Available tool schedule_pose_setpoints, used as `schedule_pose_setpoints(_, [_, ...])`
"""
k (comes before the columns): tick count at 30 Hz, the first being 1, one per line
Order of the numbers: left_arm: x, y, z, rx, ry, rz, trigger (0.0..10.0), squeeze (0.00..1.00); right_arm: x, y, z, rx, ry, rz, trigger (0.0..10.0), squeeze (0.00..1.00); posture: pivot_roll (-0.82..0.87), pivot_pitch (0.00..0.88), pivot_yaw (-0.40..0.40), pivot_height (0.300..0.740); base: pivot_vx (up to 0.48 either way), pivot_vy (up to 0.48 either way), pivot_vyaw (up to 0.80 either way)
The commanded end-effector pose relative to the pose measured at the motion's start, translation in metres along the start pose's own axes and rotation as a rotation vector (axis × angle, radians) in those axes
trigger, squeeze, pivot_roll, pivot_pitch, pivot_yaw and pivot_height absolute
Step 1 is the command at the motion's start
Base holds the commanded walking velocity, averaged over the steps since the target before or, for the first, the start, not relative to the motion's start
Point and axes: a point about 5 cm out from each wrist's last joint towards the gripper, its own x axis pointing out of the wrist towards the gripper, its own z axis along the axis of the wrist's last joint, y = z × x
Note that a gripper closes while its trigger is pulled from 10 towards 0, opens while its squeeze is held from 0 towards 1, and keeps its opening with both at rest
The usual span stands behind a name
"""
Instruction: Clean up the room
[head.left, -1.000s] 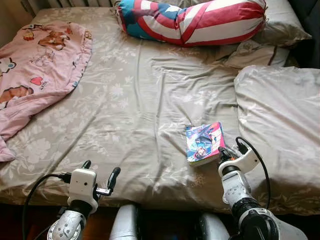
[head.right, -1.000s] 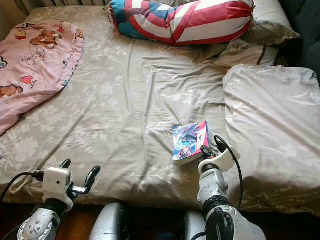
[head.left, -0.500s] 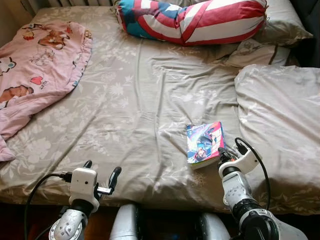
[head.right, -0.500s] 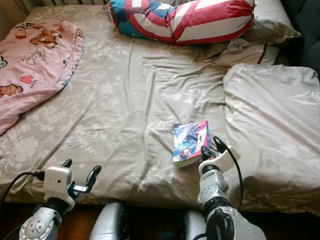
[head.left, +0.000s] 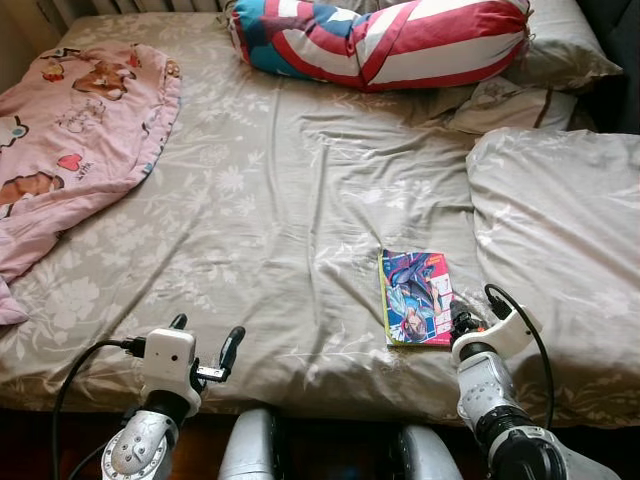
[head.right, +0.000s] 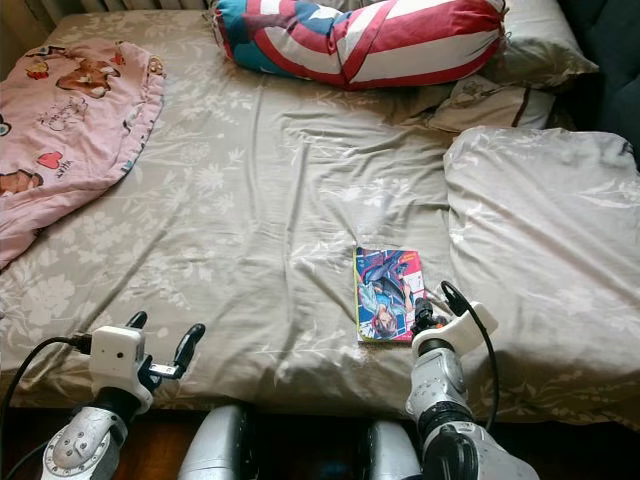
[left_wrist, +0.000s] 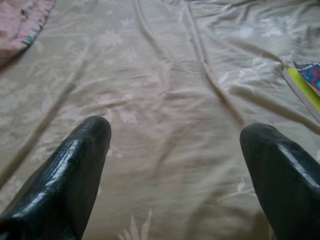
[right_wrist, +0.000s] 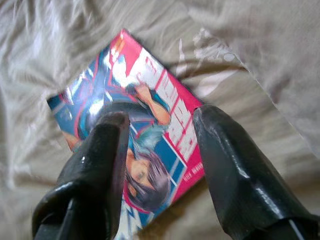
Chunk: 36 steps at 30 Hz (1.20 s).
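Right hand (right_wrist: 160, 150) open, fingers over comic book (head.left: 416, 297) on bed (head.left: 270, 200)

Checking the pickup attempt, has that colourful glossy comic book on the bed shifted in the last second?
Yes. The colourful glossy comic book has turned from tilted to nearly square with the bed's near edge, sliding slightly toward the large grey pillow, beside the right gripper.

Left gripper (head.left: 205, 340) forward — fingers (left_wrist: 75, 165) apart. Right gripper (right_wrist: 160, 150) extended — fingers spread.
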Motion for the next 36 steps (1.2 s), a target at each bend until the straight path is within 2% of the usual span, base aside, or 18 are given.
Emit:
schedule_pose_setpoints(1, [-0.001,-0.001,-0.006,0.002,0.025,-0.009,10.0,0.00,-0.005,-0.004,-0.013,-0.059,0.042,0.008,10.0,0.00,0.02,0.219,0.038,0.651,0.000,0.000,0.00])
schedule_pose_setpoints(6, [0.009,-0.003,-0.013,-0.029,0.037,0.007,10.0,0.00,-0.015,-0.006,-0.033,-0.300,0.080,0.079,10.0,0.00,0.00,0.186,0.026,0.651,0.000,0.000,0.00])
schedule_pose_setpoints(9, [0.014,-0.005,-0.012,-0.041,0.030,0.010,10.0,0.00,-0.018,-0.004,-0.037,-0.359,0.060,0.132,10.0,0.00,-0.01,0.175,0.021,0.651,0.000,0.000,0.00])
schedule_pose_setpoints(11, [0.019,-0.006,-0.016,-0.076,0.038,0.026,10.0,0.00,-0.020,0.000,-0.036,-0.454,0.033,0.186,10.0,0.00,-0.03,0.151,0.010,0.651,0.000,0.000,0.00])
schedule_pose_setpoints(13, [0.022,-0.006,-0.021,-0.096,0.054,0.038,10.0,0.00,-0.022,0.003,-0.037,-0.498,0.016,0.221,10.0,0.00,-0.04,0.139,0.003,0.651,0.000,0.000,0.00])
schedule_pose_setpoints(14, [0.025,-0.005,-0.025,-0.113,0.064,0.053,10.0,0.00,-0.024,0.005,-0.038,-0.566,0.004,0.260,10.0,0.00,-0.05,0.127,-0.004,0.651,0.000,0.000,0.00])
schedule_pose_setpoints(16, [0.030,-0.006,-0.028,-0.131,0.072,0.071,10.0,0.00,-0.026,0.004,-0.041,-0.613,0.018,0.296,10.0,0.00,-0.05,0.108,-0.014,0.651,0.000,0.000,0.00])
schedule_pose_setpoints(18, [0.033,-0.006,-0.031,-0.139,0.078,0.077,10.0,0.00,-0.027,0.000,-0.042,-0.616,0.033,0.289,10.0,0.00,-0.05,0.090,-0.021,0.651,0.000,0.000,0.00])
schedule_pose_setpoints(19, [0.036,-0.009,-0.036,-0.143,0.090,0.080,10.0,0.00,-0.028,-0.011,-0.043,-0.621,0.060,0.255,10.0,0.00,-0.05,0.074,-0.028,0.651,0.000,0.000,0.00])
schedule_pose_setpoints(23, [0.038,-0.010,-0.037,-0.147,0.093,0.085,10.0,0.00,-0.029,-0.019,-0.041,-0.635,0.063,0.235,10.0,0.00,-0.05,0.062,-0.033,0.651,0.000,0.000,0.00])
schedule_pose_setpoints(28, [0.042,-0.011,-0.041,-0.130,0.098,0.085,10.0,0.00,-0.029,-0.031,-0.033,-0.606,0.050,0.163,10.0,0.00,-0.06,0.032,-0.054,0.651,0.000,0.000,0.00])
schedule_pose_setpoints(32, [0.044,-0.012,-0.043,-0.102,0.101,0.061,10.0,0.00,-0.031,-0.037,-0.037,-0.611,0.061,0.122,10.0,0.00,-0.05,0.022,-0.051,0.651,0.000,0.000,0.00])
schedule_pose_setpoints(36, [0.043,-0.014,-0.057,-0.147,0.161,0.067,10.0,0.00,-0.040,-0.054,-0.050,-0.595,0.132,0.066,10.0,0.00,-0.06,0.006,-0.035,0.651,0.000,0.000,0.00])
